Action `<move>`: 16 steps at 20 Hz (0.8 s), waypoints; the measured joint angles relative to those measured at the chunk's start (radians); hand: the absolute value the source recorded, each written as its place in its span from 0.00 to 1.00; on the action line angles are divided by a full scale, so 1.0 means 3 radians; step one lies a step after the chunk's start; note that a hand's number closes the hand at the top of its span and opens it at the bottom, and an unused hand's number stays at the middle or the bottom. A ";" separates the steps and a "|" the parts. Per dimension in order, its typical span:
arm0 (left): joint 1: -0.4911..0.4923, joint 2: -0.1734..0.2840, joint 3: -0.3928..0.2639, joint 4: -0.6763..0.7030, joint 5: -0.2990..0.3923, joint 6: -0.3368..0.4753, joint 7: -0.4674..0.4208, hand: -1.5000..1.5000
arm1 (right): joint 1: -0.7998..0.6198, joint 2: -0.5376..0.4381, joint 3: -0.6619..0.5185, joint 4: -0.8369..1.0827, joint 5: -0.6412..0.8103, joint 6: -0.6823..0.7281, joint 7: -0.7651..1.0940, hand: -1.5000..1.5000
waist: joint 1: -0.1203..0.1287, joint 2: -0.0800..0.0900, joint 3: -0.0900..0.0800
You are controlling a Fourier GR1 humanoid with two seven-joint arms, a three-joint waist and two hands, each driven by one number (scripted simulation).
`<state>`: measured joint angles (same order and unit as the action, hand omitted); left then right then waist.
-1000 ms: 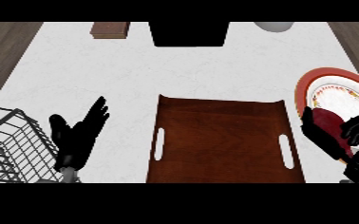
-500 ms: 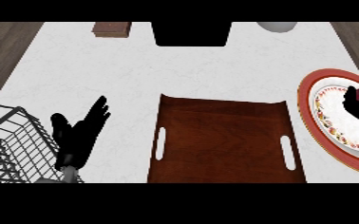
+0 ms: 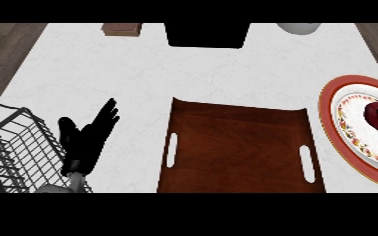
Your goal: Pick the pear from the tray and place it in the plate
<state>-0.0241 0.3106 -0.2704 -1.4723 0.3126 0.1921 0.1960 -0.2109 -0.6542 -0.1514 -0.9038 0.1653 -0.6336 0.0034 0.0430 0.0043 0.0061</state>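
A dark red pear (image 3: 370, 113) lies in the red-rimmed plate (image 3: 330, 111) at the right edge of the head view, partly cut off by the frame. The brown wooden tray (image 3: 238, 150) with two slot handles sits at the centre of the counter with nothing in it. My left hand (image 3: 87, 140) rests open at the lower left, fingers pointing up and right, left of the tray. My right hand does not show in the view.
A wire basket (image 3: 22, 147) stands at the lower left, beside my left hand. At the counter's back edge are a small brown block (image 3: 122, 29), a black box (image 3: 206, 35) and a grey bowl (image 3: 299, 28).
My right hand, which was over the plate a second ago, has drawn out of view to the right, leaving the pear in the plate. The left hand has stayed still.
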 measured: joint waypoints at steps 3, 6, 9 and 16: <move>-0.0004 0.0003 -0.0009 0.0010 -0.0016 0.0006 -0.0041 0.50 | -0.0241 0.0005 -0.0088 0.0448 -0.0131 0.0304 -0.0338 0.00 | -0.0001 -0.0003 0.0003; -0.0003 0.0001 -0.0006 0.0008 -0.0012 0.0010 -0.0036 0.50 | -0.0427 0.0056 -0.0247 0.0802 -0.0295 0.0516 -0.0792 0.00 | -0.0001 -0.0001 0.0004; 0.0005 0.0000 0.0000 0.0010 -0.0014 0.0037 -0.0001 0.50 | -0.0568 0.0089 -0.0470 0.1013 -0.0499 0.0668 -0.1232 0.00 | -0.0015 -0.0005 0.0010; 0.0026 -0.0014 0.0034 0.0042 -0.0002 0.0027 -0.0037 0.50 | -0.0695 0.0014 -0.1046 0.1439 -0.1002 0.1065 -0.1916 0.00 | -0.0062 -0.0032 0.0019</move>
<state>-0.0162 0.3063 -0.2602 -1.4598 0.3120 0.2001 0.1848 -0.4195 -0.6501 -0.4651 -0.4720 -0.1352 -0.3141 -0.5713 0.0244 -0.0054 0.0117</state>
